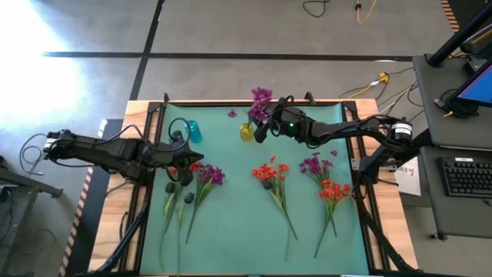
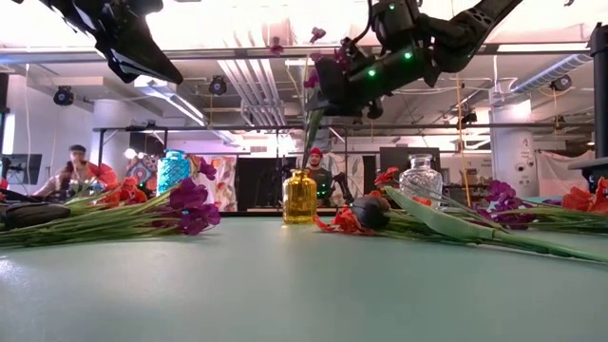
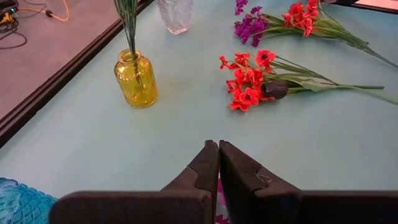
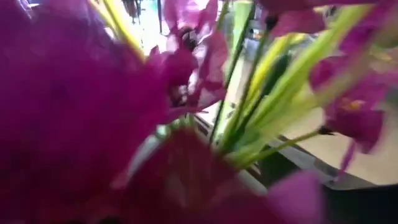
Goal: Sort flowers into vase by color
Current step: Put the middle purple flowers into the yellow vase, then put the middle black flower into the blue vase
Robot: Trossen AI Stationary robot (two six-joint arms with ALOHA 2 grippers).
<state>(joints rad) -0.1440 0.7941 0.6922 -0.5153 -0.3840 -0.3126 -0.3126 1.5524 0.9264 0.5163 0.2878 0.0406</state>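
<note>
Jaws of the left gripper (image 3: 218,163) are clenched on nothing, hovering over the bench (image 1: 231,231) near the blue vase (image 1: 193,131). Whether the jaws of the right gripper (image 1: 261,129) are parted cannot be told; it hangs just beside a purple flower (image 1: 260,100) whose stem stands in the yellow vase (image 1: 246,131). Progress looks early: only this one purple flower appears placed. Left lying on the bench are a purple and dark-budded bunch (image 1: 201,178), an orange-red bunch (image 1: 270,174), and a mixed purple and orange-red bunch (image 1: 326,178). A clear vase (image 3: 175,14) appears unused.
</note>
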